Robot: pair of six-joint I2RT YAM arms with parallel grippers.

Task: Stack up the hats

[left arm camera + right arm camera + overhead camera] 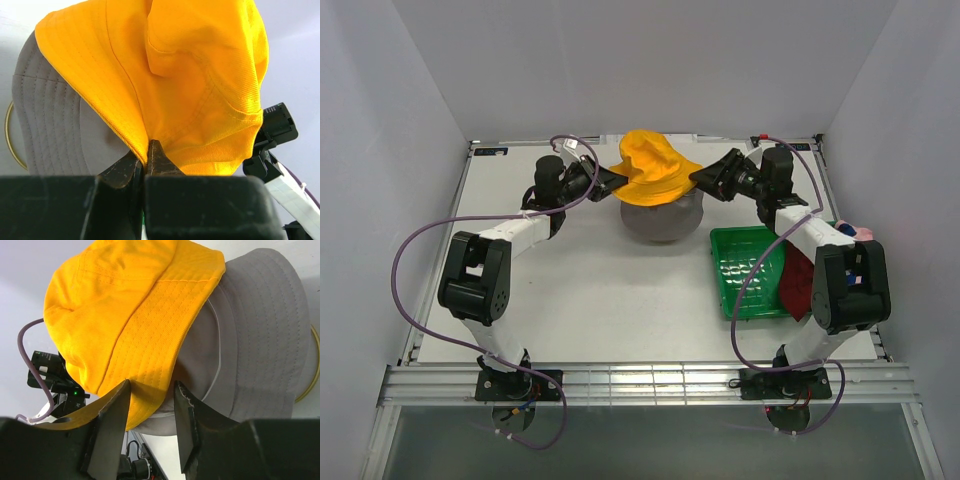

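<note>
The left gripper is pinched tight on the brim of the soft yellow fabric bucket hat. That hat hangs crumpled and folded just over the grey fabric bucket hat, at the far middle of the table. The right gripper straddles the opposite brim, its fingers apart and clamping nothing. The step in hand looks like seating yellow on grey. The next move calls for clamping, spreading the brim and lowering it squarely.

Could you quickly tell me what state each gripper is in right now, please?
Left gripper: closed, pinching the brim of the yellow hat.
Right gripper: open, its fingers on either side of the same brim, not clamped.
</note>
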